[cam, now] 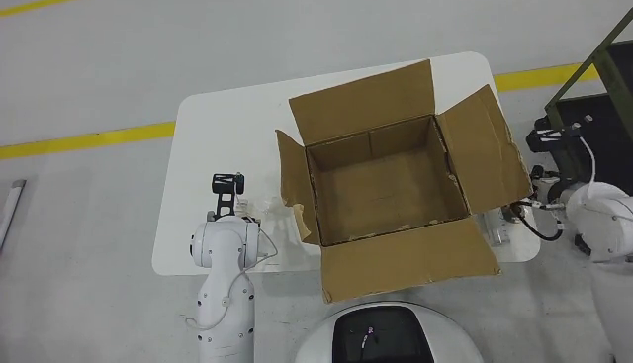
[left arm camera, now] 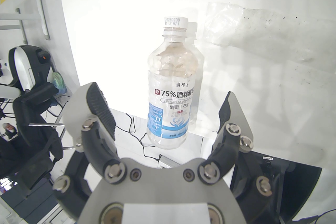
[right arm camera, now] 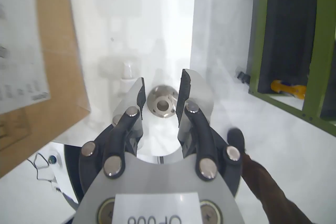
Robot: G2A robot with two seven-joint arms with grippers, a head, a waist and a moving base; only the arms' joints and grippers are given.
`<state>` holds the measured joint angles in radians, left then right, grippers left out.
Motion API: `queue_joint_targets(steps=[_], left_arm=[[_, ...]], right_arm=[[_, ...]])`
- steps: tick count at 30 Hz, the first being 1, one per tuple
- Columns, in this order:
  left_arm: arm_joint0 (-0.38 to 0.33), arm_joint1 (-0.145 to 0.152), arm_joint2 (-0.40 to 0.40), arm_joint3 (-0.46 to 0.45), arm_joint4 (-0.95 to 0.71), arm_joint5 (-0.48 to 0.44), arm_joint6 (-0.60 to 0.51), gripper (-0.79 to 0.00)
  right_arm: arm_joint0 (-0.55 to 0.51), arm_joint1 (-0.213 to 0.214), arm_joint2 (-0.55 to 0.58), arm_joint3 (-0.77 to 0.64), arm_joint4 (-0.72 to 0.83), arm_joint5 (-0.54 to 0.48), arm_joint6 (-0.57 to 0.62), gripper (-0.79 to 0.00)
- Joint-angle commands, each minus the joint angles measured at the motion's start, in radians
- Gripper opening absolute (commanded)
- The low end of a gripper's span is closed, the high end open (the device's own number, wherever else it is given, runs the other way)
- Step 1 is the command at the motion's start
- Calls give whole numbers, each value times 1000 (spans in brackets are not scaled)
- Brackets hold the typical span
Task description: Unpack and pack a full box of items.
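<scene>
While the cardboard box (cam: 381, 195) is sitting open on the table (cam: 213, 136), an alcohol disinfectant bottle (left arm camera: 172, 83) is standing upright, untouched, between the left gripper's (left arm camera: 162, 97) wide-open fingers, clear plastic bag (left arm camera: 249, 28) lying beyond, right gripper (right arm camera: 163, 79) closing on a metal flange (right arm camera: 161, 105) beside the box's flap

White glossy arms (cam: 226, 254), black cable (cam: 542, 228); left tool (left arm camera: 162, 93): grey plate, ribbed black pads (left arm camera: 101, 107), silver screws; right tool (right arm camera: 163, 78): white label.
</scene>
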<state>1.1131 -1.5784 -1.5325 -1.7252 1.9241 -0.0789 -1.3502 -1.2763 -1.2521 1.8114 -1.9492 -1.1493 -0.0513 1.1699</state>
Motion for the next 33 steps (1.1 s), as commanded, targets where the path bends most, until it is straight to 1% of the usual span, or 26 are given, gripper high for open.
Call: queue_joint_targets(steps=[1,4,7,17,18,20,22,24,27,30,33], left_arm=[[0,0,0,0,0,0,0,0],[0,0,0,0,0,0,0,0],[0,0,0,0,0,0,0,0],[0,0,0,0,0,0,0,0],[0,0,0,0,0,0,0,0],[0,0,0,0,0,0,0,0],[0,0,0,0,0,0,0,0],[0,0,0,0,0,0,0,0],[0,0,0,0,0,0,0,0],[0,0,0,0,0,0,0,0],[0,0,0,0,0,0,0,0]], right_arm=[[-16,3,37,-27,21,-24,-71,-785],[-42,6,91,-67,55,-39,-180,-785],[-60,3,138,-103,112,17,-283,-785],[-63,3,141,-114,126,19,-292,-785],[-62,3,143,-125,125,16,-315,-785],[-64,5,145,-161,93,-2,-407,-785],[-70,3,139,-167,101,-15,-523,-785],[-78,-2,133,-156,156,-16,-639,-785],[-100,-7,126,-147,220,-66,-798,-785],[-127,-7,105,-143,223,-140,-905,-785],[-146,-8,76,-141,217,-188,-972,-785]])
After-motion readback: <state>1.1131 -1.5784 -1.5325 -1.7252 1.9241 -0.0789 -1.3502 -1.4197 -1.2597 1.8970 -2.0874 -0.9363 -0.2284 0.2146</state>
